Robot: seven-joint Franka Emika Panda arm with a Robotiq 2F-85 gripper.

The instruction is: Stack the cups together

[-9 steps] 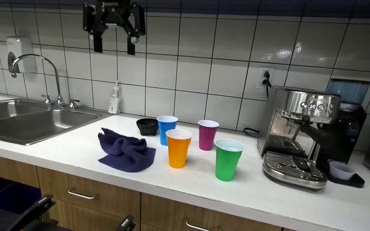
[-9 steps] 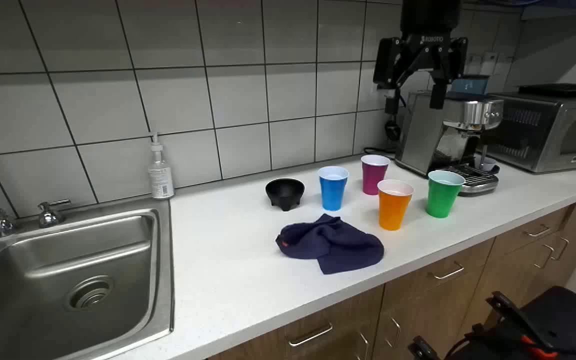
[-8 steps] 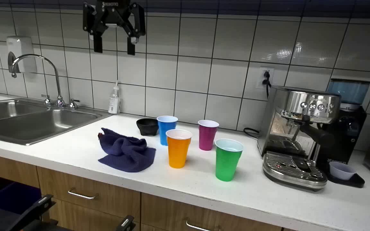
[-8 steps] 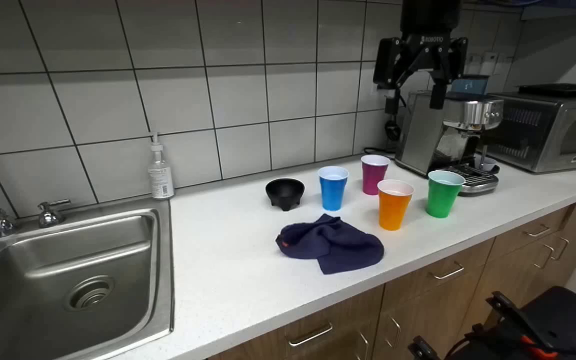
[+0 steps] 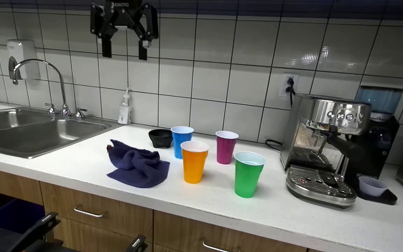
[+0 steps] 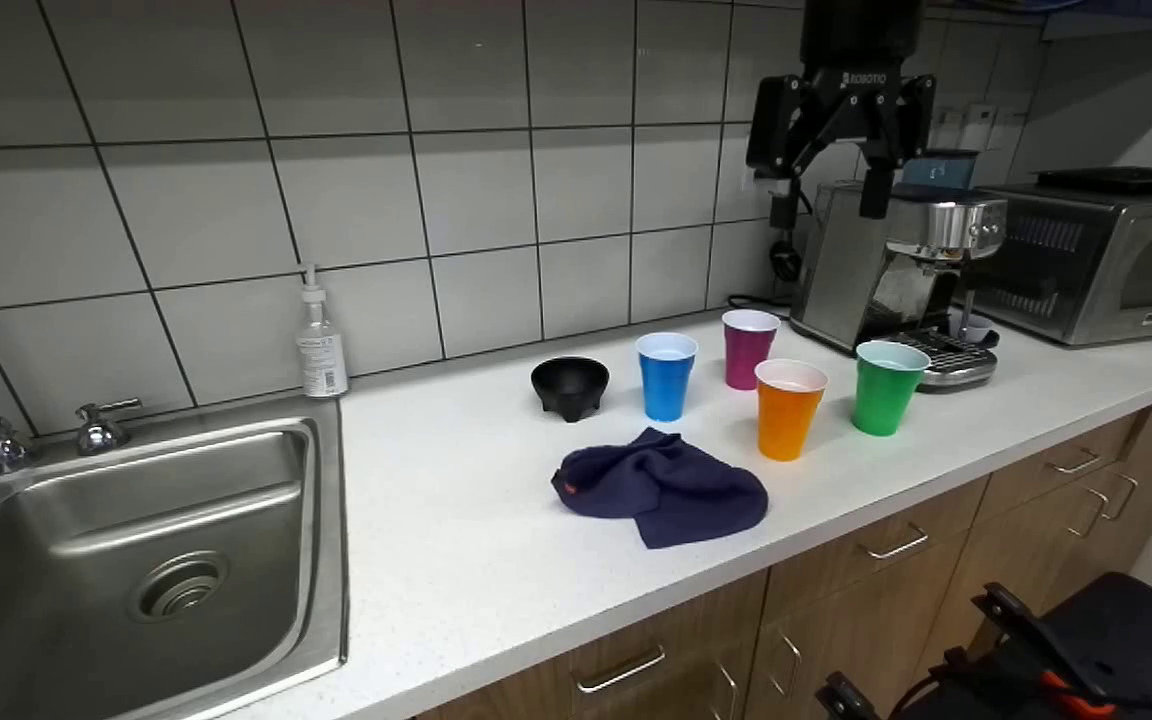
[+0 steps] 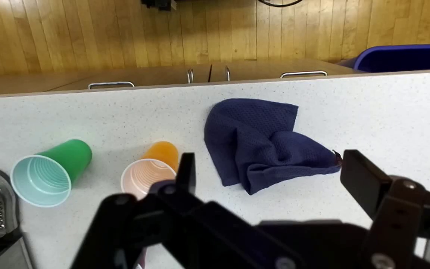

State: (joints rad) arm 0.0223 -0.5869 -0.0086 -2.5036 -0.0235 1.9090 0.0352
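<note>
Four cups stand upright and apart on the counter: the orange cup [image 5: 193, 164], the green cup [image 5: 247, 178], the light blue cup [image 5: 179, 143] and the magenta cup [image 5: 225, 150]. All show in both exterior views. My gripper [image 5: 124, 58] is open and empty, high above the counter, with its fingers pointing down. It also shows in an exterior view [image 6: 829, 221]. In the wrist view the orange cup [image 7: 162, 154] and green cup [image 7: 74, 157] lie left of the jaws. There the light blue cup is hidden, and only a sliver of the magenta cup shows behind the gripper.
A dark blue cloth [image 5: 138, 166] lies left of the cups. A low black bowl [image 6: 570, 385] stands beside the light blue cup. The coffee machine [image 5: 324, 150] is right of the cups. A sink [image 6: 176, 560] and a soap bottle [image 6: 321, 345] are at the left, by the tiled wall.
</note>
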